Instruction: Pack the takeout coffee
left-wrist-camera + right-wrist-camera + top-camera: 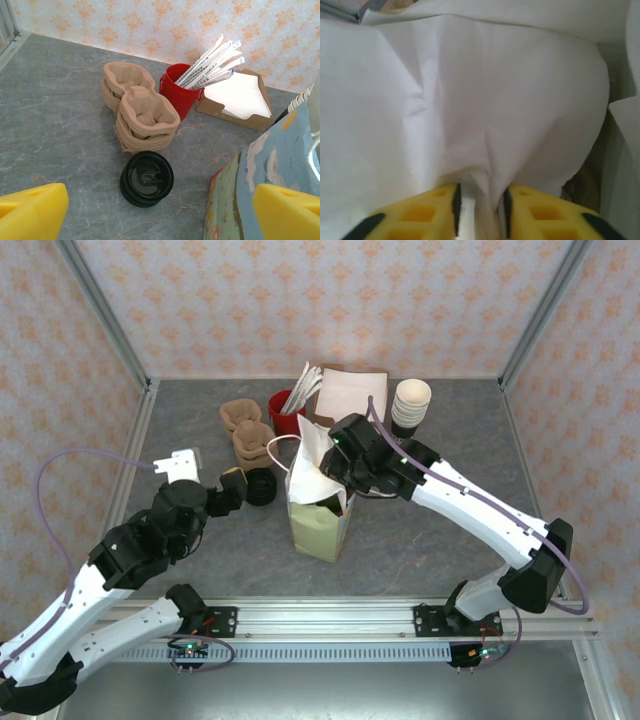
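Looking down, we see the paper bag [318,525] standing in the middle of the table [190,420]. Our right gripper [332,478] is at the top of the bag. Its fingers [415,215] are a little apart with white paper [470,100] between them, and we cannot tell if they squeeze it. A dark spot [327,504] shows in the bag's mouth; we cannot tell if it is the takeout coffee. Our left gripper [160,212] is wide open and holds nothing, near the black lids [146,178].
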Available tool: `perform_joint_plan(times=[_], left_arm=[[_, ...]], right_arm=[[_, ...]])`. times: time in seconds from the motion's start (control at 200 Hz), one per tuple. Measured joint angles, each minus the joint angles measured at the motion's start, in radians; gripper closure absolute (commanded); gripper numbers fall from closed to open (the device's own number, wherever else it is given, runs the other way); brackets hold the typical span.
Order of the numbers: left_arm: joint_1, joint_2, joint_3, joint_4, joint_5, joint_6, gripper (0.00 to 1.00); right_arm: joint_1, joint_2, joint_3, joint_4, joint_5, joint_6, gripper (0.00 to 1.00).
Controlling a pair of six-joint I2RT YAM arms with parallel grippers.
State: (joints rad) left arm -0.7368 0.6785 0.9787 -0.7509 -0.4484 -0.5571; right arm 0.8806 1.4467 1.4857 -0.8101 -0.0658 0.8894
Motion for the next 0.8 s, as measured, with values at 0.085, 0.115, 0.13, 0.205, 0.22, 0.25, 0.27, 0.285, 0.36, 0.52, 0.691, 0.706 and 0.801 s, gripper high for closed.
perform_joint_plan(times=[0.085,0.115,0.13,0.205,0.22,0.25,0.27,0.285,0.36,0.52,0.691,0.706,0.801], left_arm=[[0.000,-0.010,0.000,0.000,0.000,0.000,0.04],[0.000,-0.015,0.000,0.000,0.000,0.000,0.03],[0.000,-0.017,0.000,0.000,0.000,0.000,0.03],[0.000,-0.030,0.000,0.000,-0.001,0.000,0.03],[0.000,-0.032,0.000,0.000,-0.001,0.000,0.03],[0.000,-0.036,0.000,0.000,-0.002,-0.001,0.03],[0.000,-0.038,0.000,0.000,-0.003,-0.001,0.03],[0.000,-0.040,0.000,0.000,-0.004,-0.001,0.03],[0.000,-0.044,0.000,0.000,-0.006,-0.003,0.03],[0.000,-0.044,0.000,0.001,-0.013,-0.003,0.03],[0.000,-0.043,0.000,0.000,-0.015,-0.003,0.02],[0.000,-0.043,0.000,0.001,-0.015,-0.003,0.02],[0.000,-0.043,0.000,0.001,-0.016,-0.003,0.02]], right_arm=[[0.011,0.000,0.021,-0.019,0.003,-0.036,0.59],[0.013,0.000,0.030,-0.024,0.005,-0.045,0.59],[0.014,0.000,0.035,-0.027,0.008,-0.052,0.58],[0.014,-0.001,0.061,-0.040,0.018,-0.075,0.57],[0.014,-0.001,0.069,-0.045,0.020,-0.079,0.57],[0.014,-0.001,0.080,-0.050,0.026,-0.086,0.57],[0.014,-0.001,0.088,-0.054,0.029,-0.092,0.57],[0.014,-0.002,0.095,-0.057,0.034,-0.098,0.58],[0.014,-0.002,0.126,-0.065,0.048,-0.116,0.60],[0.014,-0.002,0.190,-0.073,0.072,-0.147,0.60],[0.014,-0.001,0.218,-0.064,0.077,-0.169,0.64],[0.014,0.000,0.217,-0.064,0.077,-0.169,0.64],[0.014,0.002,0.201,-0.053,0.074,-0.174,0.64]])
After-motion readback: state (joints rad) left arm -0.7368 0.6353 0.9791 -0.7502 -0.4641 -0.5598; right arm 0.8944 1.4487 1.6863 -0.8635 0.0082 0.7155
